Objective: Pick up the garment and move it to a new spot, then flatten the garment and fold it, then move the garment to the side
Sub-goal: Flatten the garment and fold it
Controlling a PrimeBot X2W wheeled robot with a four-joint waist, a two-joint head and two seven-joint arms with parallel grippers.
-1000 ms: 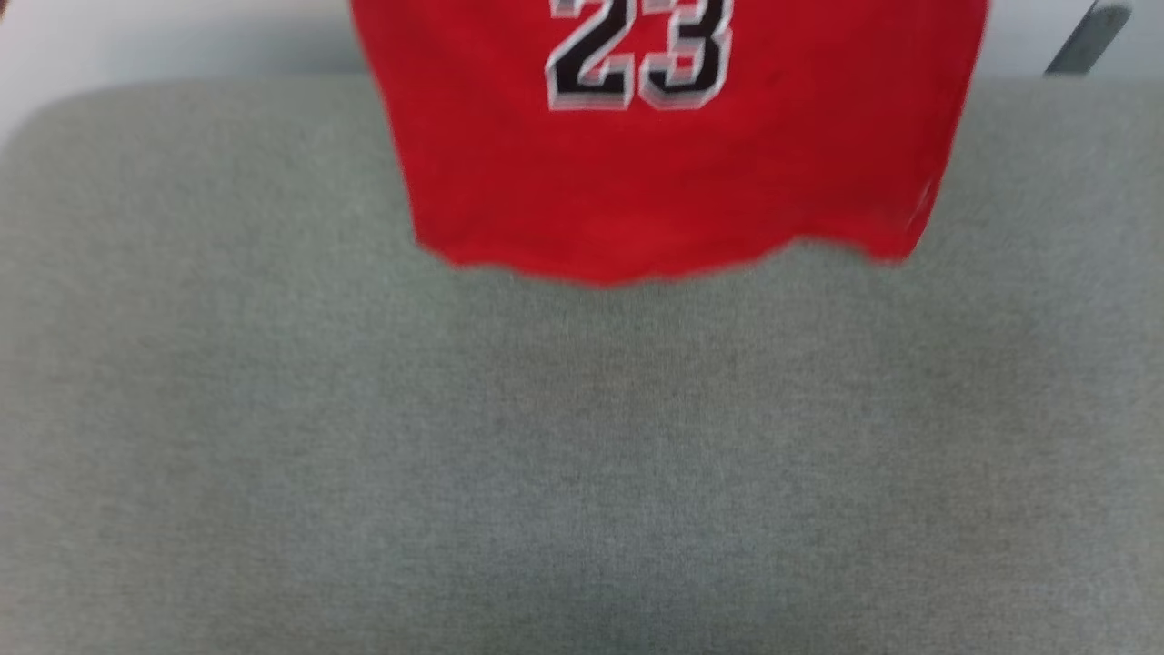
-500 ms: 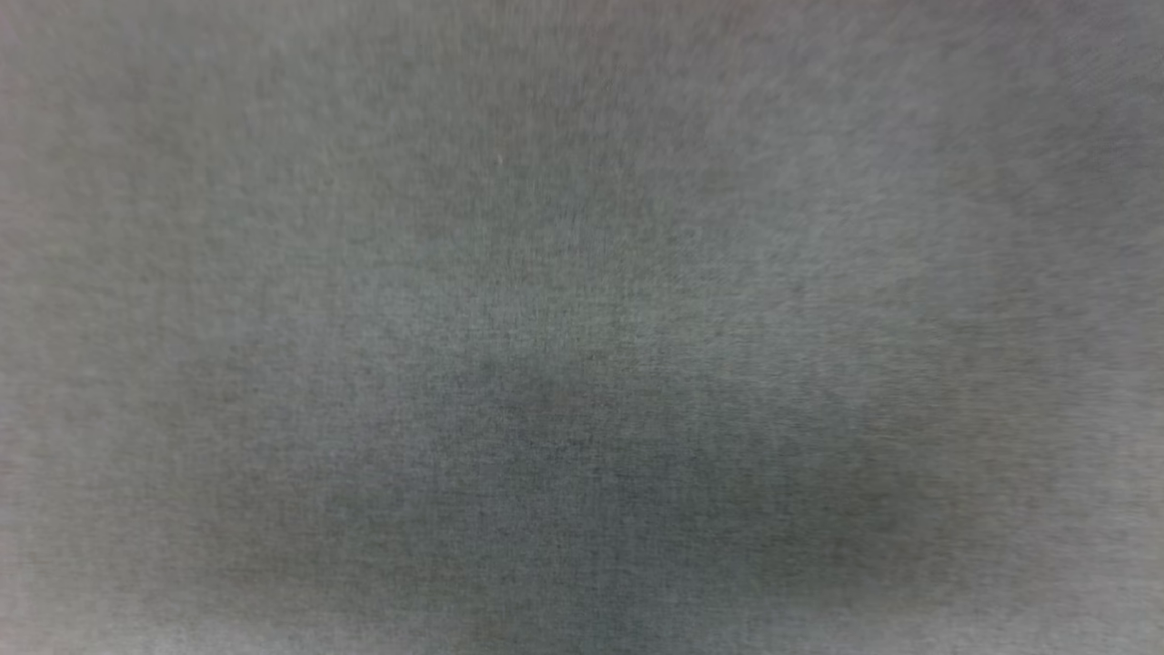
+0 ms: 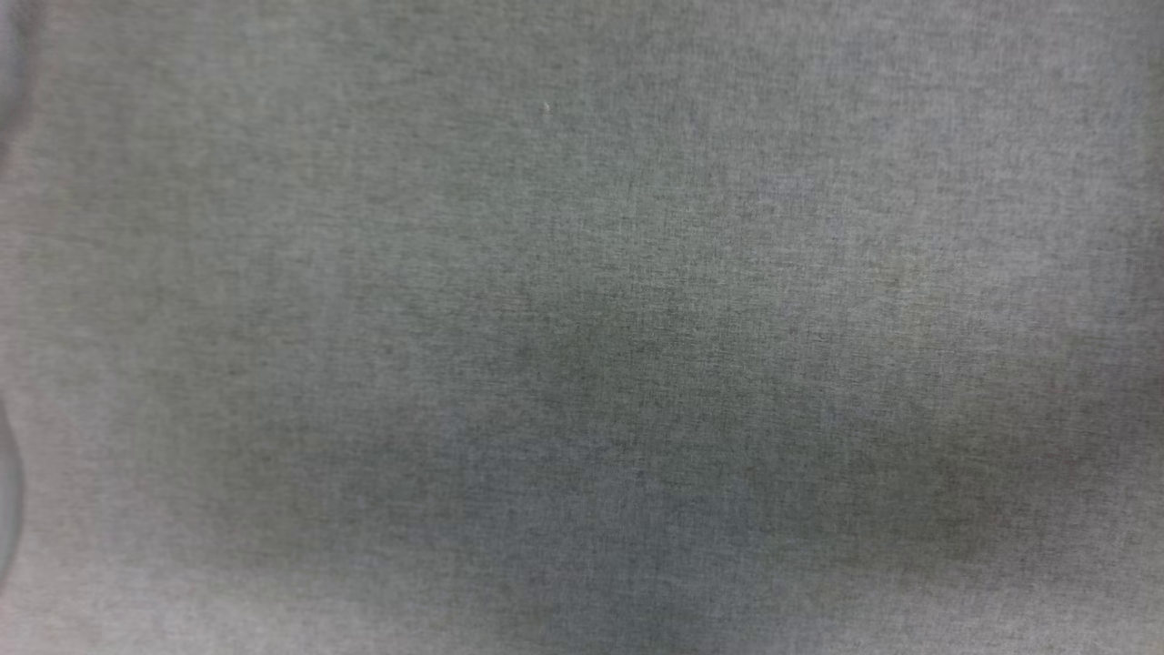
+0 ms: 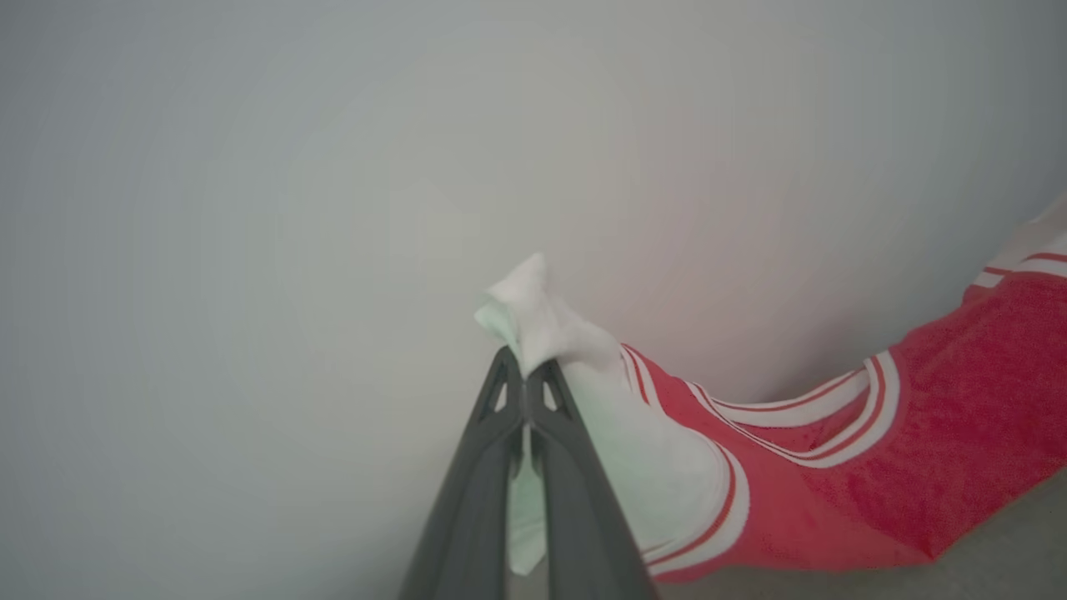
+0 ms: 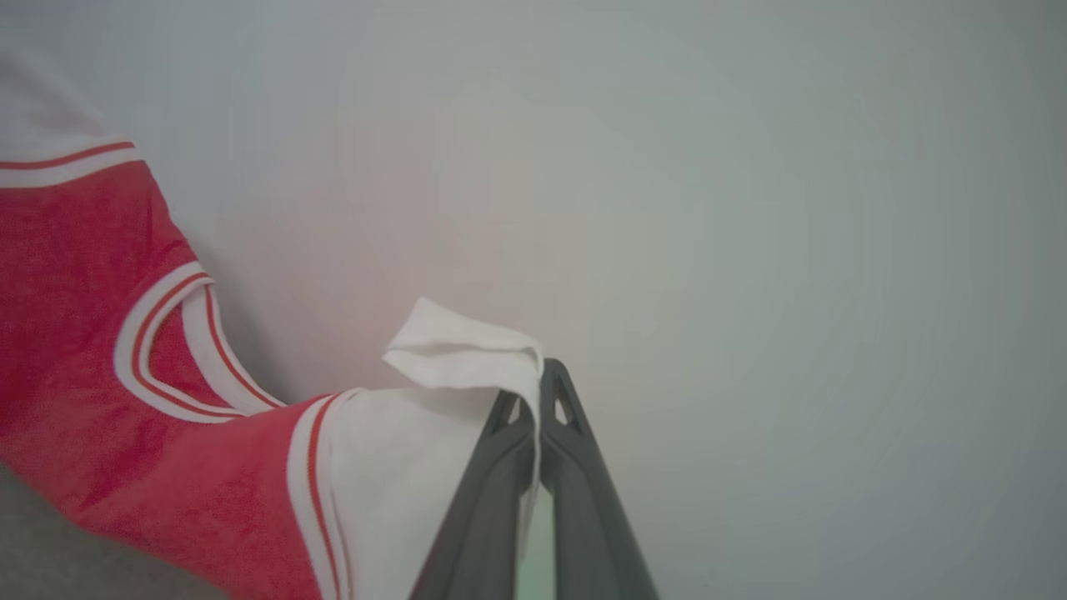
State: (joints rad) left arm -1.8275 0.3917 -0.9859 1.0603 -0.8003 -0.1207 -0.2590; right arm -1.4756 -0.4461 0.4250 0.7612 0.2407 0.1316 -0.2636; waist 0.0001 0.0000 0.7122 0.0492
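Head cam has tilted since a second ago, off shirt hem onto grey surface (image 3: 582, 273). Left gripper (image 4: 525, 364), right gripper (image 5: 535, 385) each pinch white sleeve; shirt (image 4: 917, 417) hangs spread between, near wall (image 4: 250, 208). Likely mid-carry to new spot.

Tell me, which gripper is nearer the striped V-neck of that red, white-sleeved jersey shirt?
Left, it seems. The left gripper pinches one white sleeve close to the red shirt's striped V-neck; the right gripper pinches the other sleeve farther from it.
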